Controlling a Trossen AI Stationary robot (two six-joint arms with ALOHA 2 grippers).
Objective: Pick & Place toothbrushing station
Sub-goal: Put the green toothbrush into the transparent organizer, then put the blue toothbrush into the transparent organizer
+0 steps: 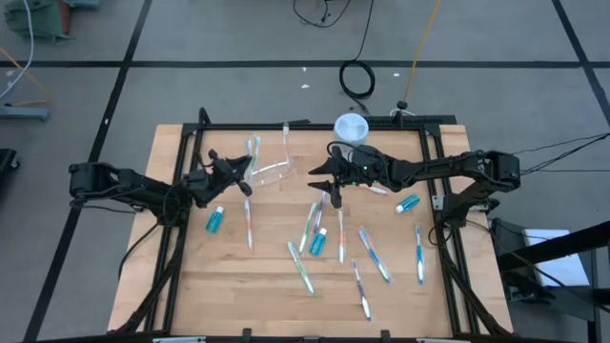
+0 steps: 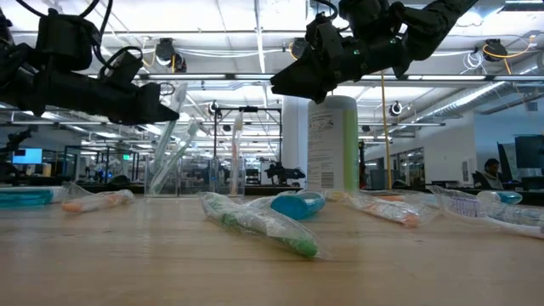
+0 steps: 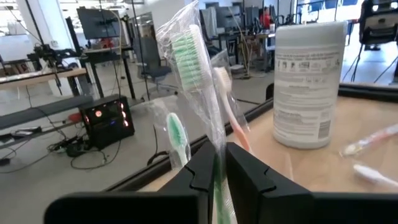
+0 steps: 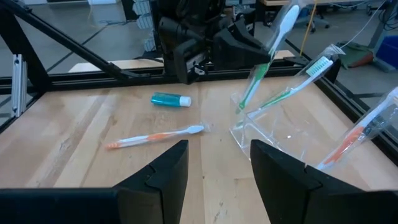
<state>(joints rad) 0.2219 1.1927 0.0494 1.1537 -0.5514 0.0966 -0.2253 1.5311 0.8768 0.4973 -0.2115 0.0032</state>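
The left gripper (image 3: 219, 177) pinches a wrapped green toothbrush (image 3: 193, 68) over the clear cup (image 1: 270, 172); the right gripper (image 4: 219, 165) hovers nearby, fingers wide.

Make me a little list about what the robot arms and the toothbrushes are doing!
left gripper: shut on a wrapped green toothbrush, held up by the cup
right gripper: open, empty, above the table
cup: clear, some brushes already in it
table: loose toothbrushes and teal tubes lying about
canister: white lid, at the far edge
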